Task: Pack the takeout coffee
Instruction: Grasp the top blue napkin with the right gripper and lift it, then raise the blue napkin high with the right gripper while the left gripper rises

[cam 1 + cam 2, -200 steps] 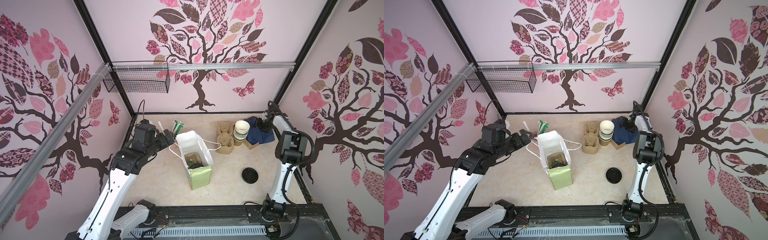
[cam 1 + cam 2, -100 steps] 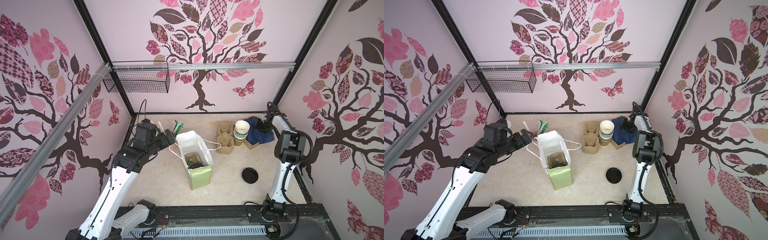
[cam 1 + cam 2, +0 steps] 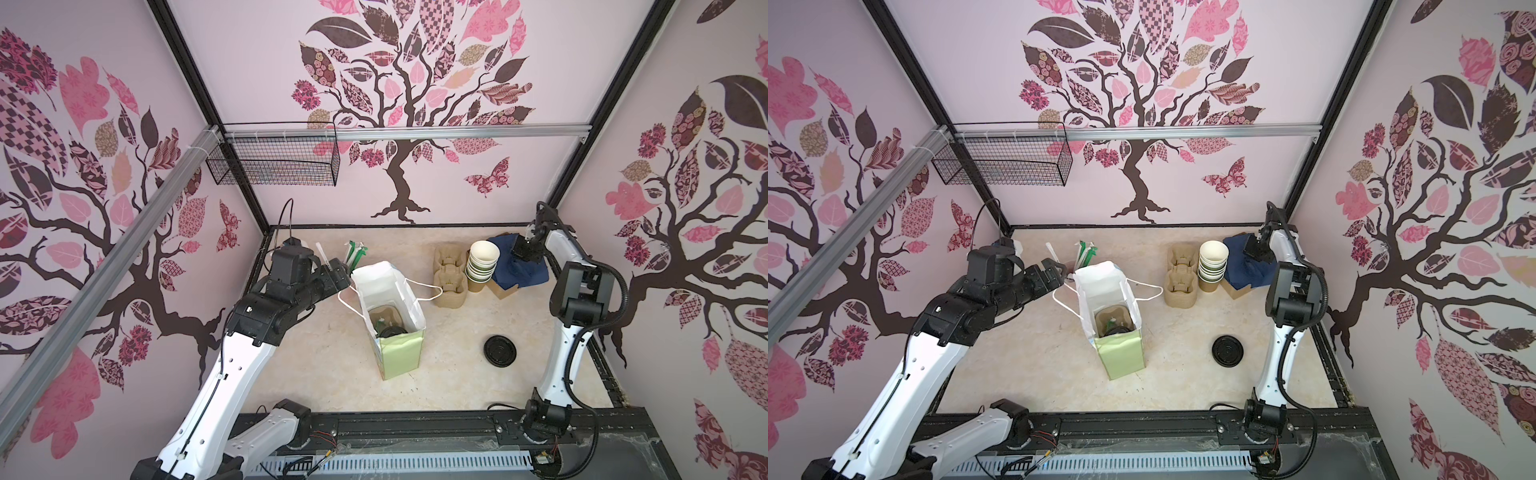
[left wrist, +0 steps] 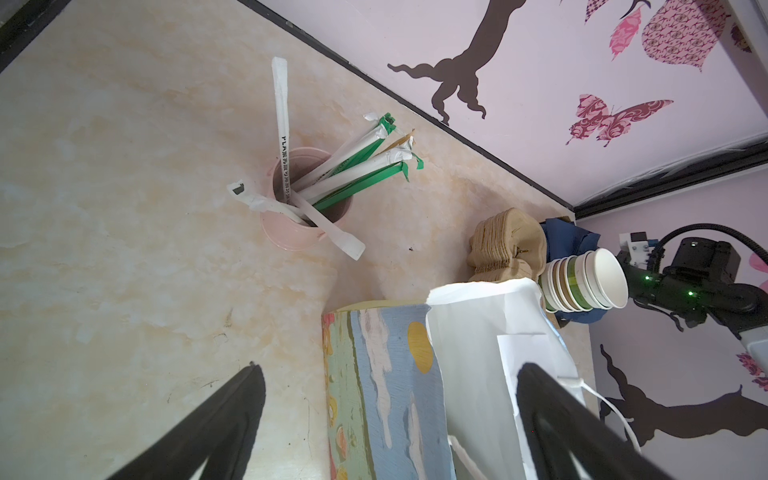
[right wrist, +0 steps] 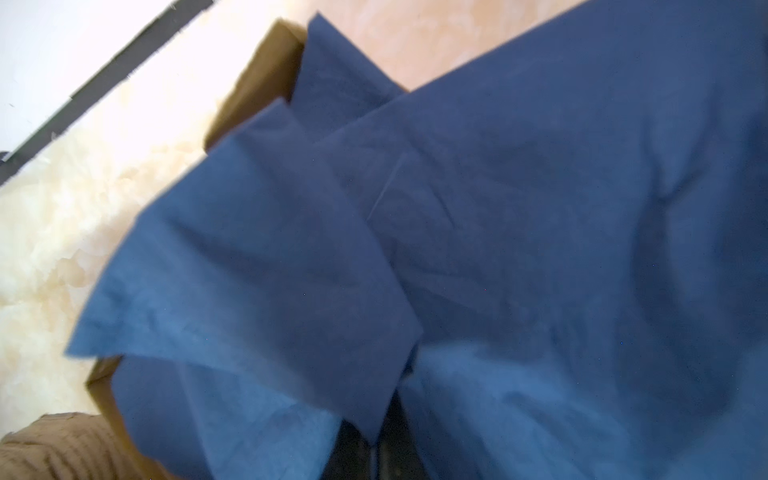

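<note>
Reaching toward the paper bag (image 3: 399, 353) from its left with the left arm, upper link slanting up, forearm near level. Holds the left claw (image 3: 340, 277) spread wide and empty, tips just beside the bag's white rim; whether touching it, cannot tell.

Just behind the bag's left corner: one pink cup (image 4: 291, 232) of wrapped straws, three white ones counted, the green-striped ones bunched too tight to count.

Inside the bag, at the bottom: one takeout coffee (image 3: 390, 331), black lid up, seated in a brown tray (image 3: 1113, 316).

Right of the bag, toward the back: one stack of pulp cup carriers (image 3: 449, 276), then one stack of lidless cups (image 3: 482, 259), six or seven rims.

Right of the bag, nearer the front: one loose black lid (image 3: 500, 350), flat on the tabletop (image 3: 324, 365).

Farthest right of the bag: blue napkins (image 3: 521, 272) heaped on one brown box (image 3: 505, 291). Folds the right arm sharply there, elbow high, wrist pointing down. Shows the right claw (image 5: 374, 455) pinched fully together on a fold of the blue napkins.
</note>
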`<state>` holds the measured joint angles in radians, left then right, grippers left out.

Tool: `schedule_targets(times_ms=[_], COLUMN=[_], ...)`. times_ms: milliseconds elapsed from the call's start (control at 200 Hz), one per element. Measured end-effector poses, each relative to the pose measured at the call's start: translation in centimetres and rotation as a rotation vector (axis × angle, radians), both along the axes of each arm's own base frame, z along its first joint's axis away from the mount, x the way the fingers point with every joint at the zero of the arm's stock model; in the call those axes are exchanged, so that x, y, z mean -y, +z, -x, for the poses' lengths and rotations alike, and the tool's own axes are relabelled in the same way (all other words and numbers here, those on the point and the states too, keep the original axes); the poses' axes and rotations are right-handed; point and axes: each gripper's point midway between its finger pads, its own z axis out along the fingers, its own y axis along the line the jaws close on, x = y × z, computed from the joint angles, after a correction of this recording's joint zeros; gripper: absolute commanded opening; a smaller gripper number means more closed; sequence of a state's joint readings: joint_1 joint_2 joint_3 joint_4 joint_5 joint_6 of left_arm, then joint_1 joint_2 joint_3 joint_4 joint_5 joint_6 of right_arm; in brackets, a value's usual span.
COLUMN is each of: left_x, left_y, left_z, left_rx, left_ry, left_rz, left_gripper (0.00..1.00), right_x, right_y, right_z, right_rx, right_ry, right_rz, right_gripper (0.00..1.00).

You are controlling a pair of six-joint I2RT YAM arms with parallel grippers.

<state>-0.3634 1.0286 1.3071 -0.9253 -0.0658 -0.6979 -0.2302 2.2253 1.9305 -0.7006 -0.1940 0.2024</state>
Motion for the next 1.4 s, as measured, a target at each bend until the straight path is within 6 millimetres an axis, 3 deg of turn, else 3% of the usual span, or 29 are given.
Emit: schedule_targets(times_ms=[185,310,450,625,735,1000,1146,1281,1401], left_x=[0.3,0.5,0.6,0.7,0.9,1.1,1.0,0.9,0.8], left_y=[0.9,1.5,1.4,1.4,1.4,1.6,1.9,2.3,2.4], left_z=[0.0,-0.1,0.0,0.0,0.1,0.3,0.6,0.9,0.9], left_rx=[0.015,0.031,0.029,0.028,0.027,0.033,0.046,0.058,0.062], left_ry=[-0.012,-0.022,-0.035,-0.046,-0.054,-0.077,-0.080,-0.081,-0.081], left_rz=[0.018,0.027,0.018,0.019,0.023,0.025,0.026,0.028,0.022], left_gripper=[0.98,0.98,0.98,0.98,0.98,0.98,0.98,0.98,0.98], right_x=[-0.3,-0.3,0.1,0.0,-0.3,-1.5,-1.1,-0.8,-0.8], right_y=[2.7,1.5,-0.4,-0.3,1.6,8.6,11.9,13.6,13.8], right_z=[1.1,3.4,4.2,5.4,5.9,6.1,6.0,6.2,6.2], right_rx=[0.048,0.044,0.024,0.079,0.156,0.405,0.505,0.563,0.573], right_ry=[-0.061,-0.108,-0.129,-0.142,-0.145,-0.155,-0.182,-0.202,-0.208], right_rz=[-0.024,-0.015,0.006,0.040,0.067,0.134,0.161,0.175,0.171], right_gripper=[0.00,0.00,0.00,0.00,0.00,0.00,0.00,0.00,0.00])
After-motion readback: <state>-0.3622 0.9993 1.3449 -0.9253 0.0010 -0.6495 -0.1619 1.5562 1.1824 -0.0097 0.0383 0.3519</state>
